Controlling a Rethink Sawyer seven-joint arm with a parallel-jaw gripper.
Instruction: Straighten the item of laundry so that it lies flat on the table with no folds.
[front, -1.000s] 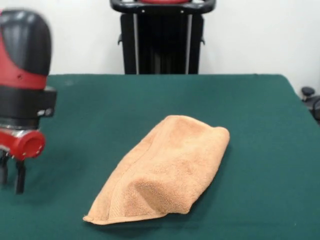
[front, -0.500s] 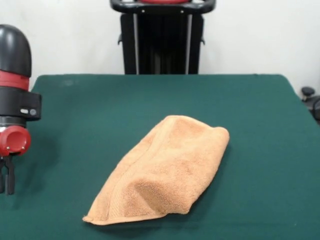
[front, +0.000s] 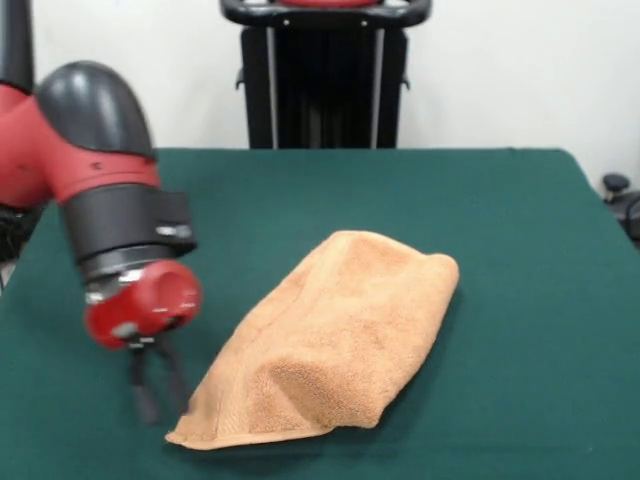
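Tool fingers apart, tips low over the counter. Folded towel lies just beside it, humped, its near corner closest.

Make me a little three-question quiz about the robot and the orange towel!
1. True or false: the towel lies flat with no folds.
2. Where is the gripper? A) by the towel's near corner B) behind the towel C) on top of it
3. Fill in: the table is covered in dark ____ cloth.

Key: 1 false, it is folded over and humped; 2 A; 3 green.
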